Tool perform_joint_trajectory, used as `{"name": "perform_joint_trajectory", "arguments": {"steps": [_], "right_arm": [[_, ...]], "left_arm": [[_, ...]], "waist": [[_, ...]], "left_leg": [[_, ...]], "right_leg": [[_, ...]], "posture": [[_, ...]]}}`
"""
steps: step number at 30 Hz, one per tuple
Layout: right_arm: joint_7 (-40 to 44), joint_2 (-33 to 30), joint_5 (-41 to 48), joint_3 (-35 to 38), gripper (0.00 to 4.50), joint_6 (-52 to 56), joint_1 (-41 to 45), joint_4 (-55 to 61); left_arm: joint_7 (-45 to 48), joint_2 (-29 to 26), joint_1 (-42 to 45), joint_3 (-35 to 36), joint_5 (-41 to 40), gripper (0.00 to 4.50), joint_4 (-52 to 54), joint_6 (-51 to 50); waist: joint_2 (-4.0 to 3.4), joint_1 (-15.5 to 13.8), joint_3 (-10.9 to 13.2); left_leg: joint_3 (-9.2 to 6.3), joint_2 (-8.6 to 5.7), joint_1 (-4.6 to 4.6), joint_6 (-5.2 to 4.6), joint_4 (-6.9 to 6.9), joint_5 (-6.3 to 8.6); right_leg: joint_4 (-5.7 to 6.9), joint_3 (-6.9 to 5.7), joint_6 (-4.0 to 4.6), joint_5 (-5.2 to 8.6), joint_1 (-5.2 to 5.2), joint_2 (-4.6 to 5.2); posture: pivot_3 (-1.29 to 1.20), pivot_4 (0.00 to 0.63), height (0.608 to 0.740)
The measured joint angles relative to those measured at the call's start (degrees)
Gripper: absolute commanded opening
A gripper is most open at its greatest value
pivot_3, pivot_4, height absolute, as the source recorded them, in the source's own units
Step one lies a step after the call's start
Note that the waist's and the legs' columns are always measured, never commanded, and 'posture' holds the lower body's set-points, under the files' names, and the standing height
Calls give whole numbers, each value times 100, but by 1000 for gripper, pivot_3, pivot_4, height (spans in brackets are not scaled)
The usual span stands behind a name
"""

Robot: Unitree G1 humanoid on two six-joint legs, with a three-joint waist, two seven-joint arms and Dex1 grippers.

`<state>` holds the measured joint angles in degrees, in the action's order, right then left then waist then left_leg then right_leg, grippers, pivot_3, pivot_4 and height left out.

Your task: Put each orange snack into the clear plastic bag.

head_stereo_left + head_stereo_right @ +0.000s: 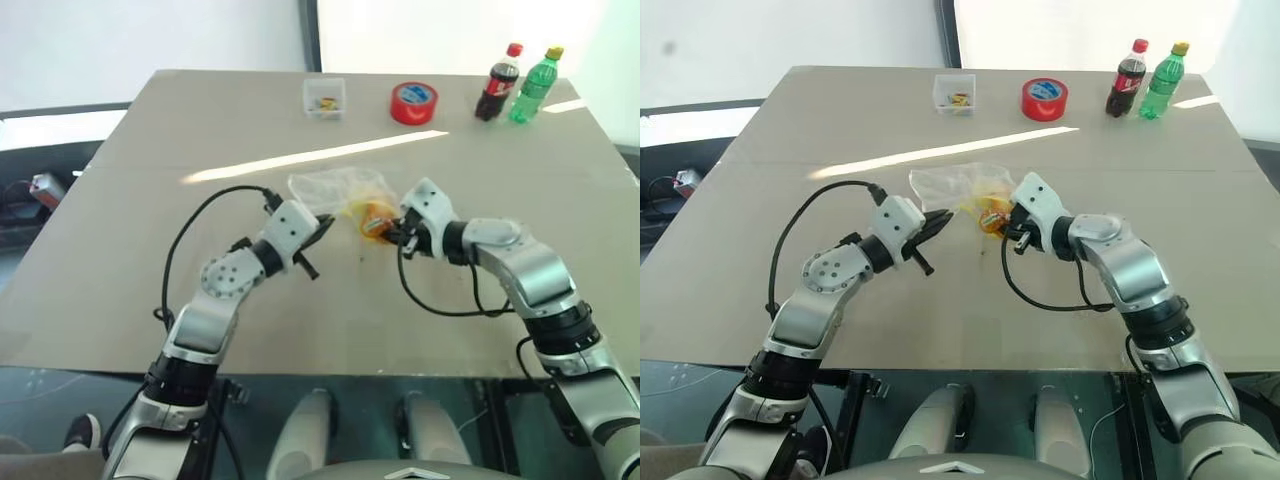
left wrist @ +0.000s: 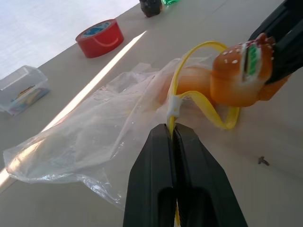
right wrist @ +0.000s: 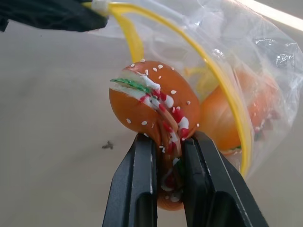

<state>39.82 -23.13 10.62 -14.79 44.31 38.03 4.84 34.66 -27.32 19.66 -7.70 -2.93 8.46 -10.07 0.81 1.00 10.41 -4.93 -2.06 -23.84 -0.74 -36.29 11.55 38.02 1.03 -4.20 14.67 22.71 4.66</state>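
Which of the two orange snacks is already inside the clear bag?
The orange snack behind the yellow zip strip, seen through the clear plastic bag. The other orange snack is clamped in the right gripper at the bag's mouth, which the left gripper holds by its strip.

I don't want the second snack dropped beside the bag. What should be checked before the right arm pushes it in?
1. Right pincer shut on the orange snack: ok.
2. Left pincer shut on the yellow strip of the clear plastic bag: ok.
3. Bag mouth held open as a loop: ok.
4. Held snack at the mouth, not yet through it: ok to go on.
5. First snack already inside the bag: ok.
6. Room left inside beside the first snack: cannot tell.
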Motion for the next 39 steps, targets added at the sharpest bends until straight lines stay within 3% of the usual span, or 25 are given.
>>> {"name": "perform_joint_trajectory", "arguments": {"steps": [10,20,21,22,25,30,39], "right_arm": [[-769,676,-349,28,604,-307,403,-633],[-832,1048,-813,-370,604,-1240,462,-1149],[-796,1049,-882,-452,1236,-1344,462,-1260],[-768,1053,-914,-485,1494,-1364,462,-1319],[-718,1105,-991,-500,2867,-1504,463,-1491],[-707,1207,-971,-324,4466,-1600,467,-1598],[34,622,-2,484,4466,-797,342,-741]], "left_arm": [[258,-62,-197,-194,179,0,28,434],[296,-2,-224,-228,183,0,37,504],[290,13,-238,-228,183,0,37,504],[289,23,-244,-228,182,0,37,504],[237,124,-289,-182,156,0,37,425],[50,332,-297,-38,-2,0,66,147],[-180,509,-314,117,-182,0,122,-195]], "waist": [[-1,-7,0],[-2,10,0],[-2,10,0],[-2,9,0],[-2,8,0],[-2,8,0],[-2,-13,0]], "left_leg": [[-1,-1,0,0,0,0],[0,-1,0,0,1,0],[0,-1,0,0,1,0],[0,-2,0,0,1,0],[0,-1,0,0,1,0],[-1,0,1,0,1,0],[-2,0,0,0,1,0]], "right_leg": [[0,1,0,0,1,1],[2,1,1,0,3,-1],[2,1,1,0,3,-1],[2,1,1,0,3,-1],[2,1,1,0,3,-1],[4,1,1,-1,3,-3],[1,0,1,-1,1,-1]], "posture": [[0,150,740],[0,150,740],[0,150,740],[0,150,740],[0,150,740],[0,150,740],[0,150,740]]}}
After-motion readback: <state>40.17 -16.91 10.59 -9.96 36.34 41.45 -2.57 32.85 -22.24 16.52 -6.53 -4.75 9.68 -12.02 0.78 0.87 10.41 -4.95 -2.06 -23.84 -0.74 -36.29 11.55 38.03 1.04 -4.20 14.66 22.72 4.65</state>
